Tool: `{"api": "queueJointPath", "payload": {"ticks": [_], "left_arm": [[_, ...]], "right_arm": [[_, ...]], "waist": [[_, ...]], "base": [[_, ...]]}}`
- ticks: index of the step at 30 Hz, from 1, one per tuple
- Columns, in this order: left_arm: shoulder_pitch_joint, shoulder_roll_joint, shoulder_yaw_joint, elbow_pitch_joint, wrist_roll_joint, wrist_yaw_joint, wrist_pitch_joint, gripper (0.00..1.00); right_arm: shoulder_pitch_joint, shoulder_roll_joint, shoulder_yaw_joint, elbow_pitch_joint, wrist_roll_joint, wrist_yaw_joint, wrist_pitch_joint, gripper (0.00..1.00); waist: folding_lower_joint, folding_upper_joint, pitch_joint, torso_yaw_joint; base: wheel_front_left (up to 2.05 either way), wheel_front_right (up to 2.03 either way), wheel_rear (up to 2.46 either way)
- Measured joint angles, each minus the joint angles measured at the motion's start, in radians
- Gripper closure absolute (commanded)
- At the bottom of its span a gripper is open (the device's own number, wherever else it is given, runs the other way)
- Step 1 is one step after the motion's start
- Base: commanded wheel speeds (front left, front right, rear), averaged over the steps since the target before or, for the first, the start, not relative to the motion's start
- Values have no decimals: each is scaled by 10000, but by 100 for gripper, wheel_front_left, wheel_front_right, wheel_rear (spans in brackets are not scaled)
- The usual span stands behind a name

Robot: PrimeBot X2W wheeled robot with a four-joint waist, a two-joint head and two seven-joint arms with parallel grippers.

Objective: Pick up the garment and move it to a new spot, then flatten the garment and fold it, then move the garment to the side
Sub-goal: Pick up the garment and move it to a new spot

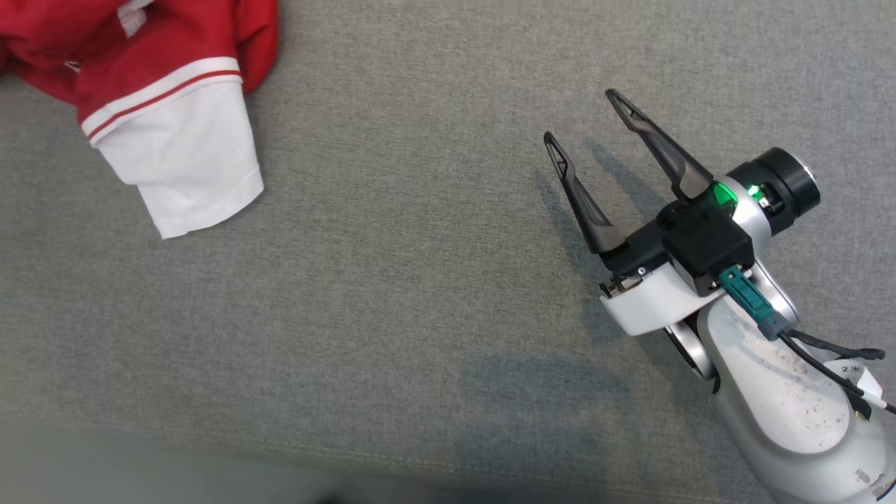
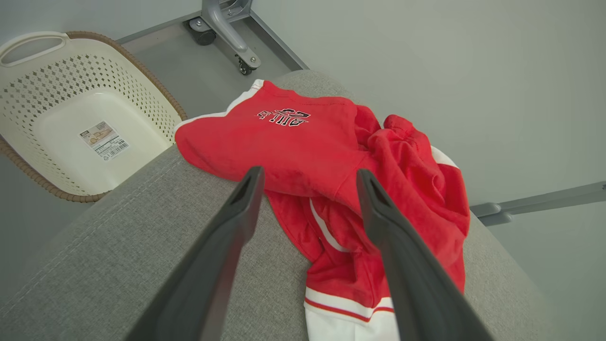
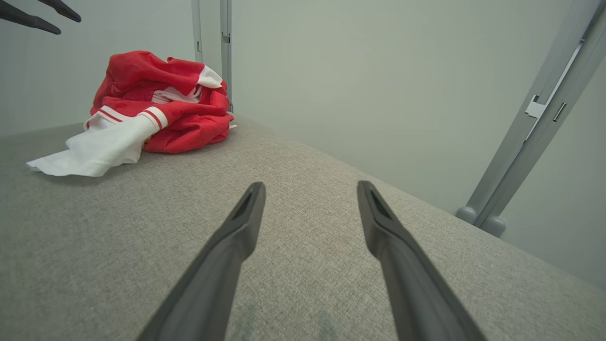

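Grey fabric surface [image 1: 420,315] carries the garment [image 1: 161,63], crumpled near one corner. Left tool [image 2: 308,173] hovers over it, released and empty. Right tool [image 1: 578,114] hangs released too, well apart.

Before me stretches a grey woven cushion [image 1: 420,315], a stitched seam [image 1: 336,449] running along its near edge. At my eleven o'clock the red garment [image 1: 175,35] lies crumpled on it, its white sleeve [image 1: 185,161] flat, pointing toward five o'clock.

Crumpled red garment [image 2: 307,151] with white sleeve, heaped on grey cushion's far corner.
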Motion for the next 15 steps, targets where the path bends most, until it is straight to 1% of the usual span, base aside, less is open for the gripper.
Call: {"api": "queueJointPath", "payload": {"ticks": [2, 5, 6, 8, 9, 15], "left_arm": [[-240, 132, 48, 92, -115, 134, 393, 0], [-544, 182, 94, 247, -272, 251, 817, 0], [-655, 180, 130, 320, -341, 353, 930, 0], [-763, 182, 163, 414, -447, 433, 1041, 0], [-870, 182, 155, 525, -504, 441, 1120, 0], [-1124, 169, 221, 1016, -583, 487, 1239, 0]], "right_arm": [[-222, 27, -10, -125, -13, -2, -2, 0], [-425, 21, -84, -215, -92, -13, -2, 0], [-468, 12, -144, -238, -125, -15, -2, 0], [-515, -15, -199, -259, -194, -36, -2, 0], [-589, -44, -253, -270, -261, -105, -2, 0], [-1049, -142, -339, -332, -366, -117, -8, 0]], "waist": [[0, 0, 275, -138], [0, 0, 696, -332], [0, 0, 843, -391], [0, 0, 986, -443], [0, 0, 1131, -489], [0, 0, 1908, -699]], "base": [[0, 0, 0], [0, 0, 0], [0, 0, 0], [0, 0, 0], [0, 0, 0], [0, 0, 0]]}}
